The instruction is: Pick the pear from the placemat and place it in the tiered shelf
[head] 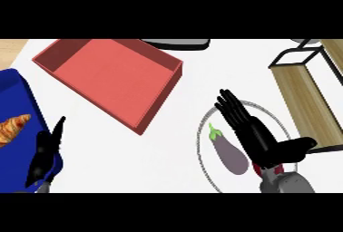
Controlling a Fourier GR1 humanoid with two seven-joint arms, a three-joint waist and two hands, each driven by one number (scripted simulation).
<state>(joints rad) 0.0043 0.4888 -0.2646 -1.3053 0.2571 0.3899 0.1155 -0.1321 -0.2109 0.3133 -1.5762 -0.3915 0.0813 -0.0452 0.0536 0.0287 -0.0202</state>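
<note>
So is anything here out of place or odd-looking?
No mismatch: the round mat beside the right hand holds a purple eggplant, and a dark red pear shows partly beneath the hand. Only the red tray sits askew to the counter. The croissant on the blue tray and the shelf look ordinary.

Bright, even, from overhead; no single source traceable. White bench (167, 149) nearly blown out, flat, with no glare spots. Shadows faint and soft: a thin one inside the red tray (110, 74) along its walls, a weak one under the eggplant (230, 154). Black hands dark, with slight sheen on the right hand (258, 136). Edges of things mildly soft throughout; no bending visible toward the borders.
</note>
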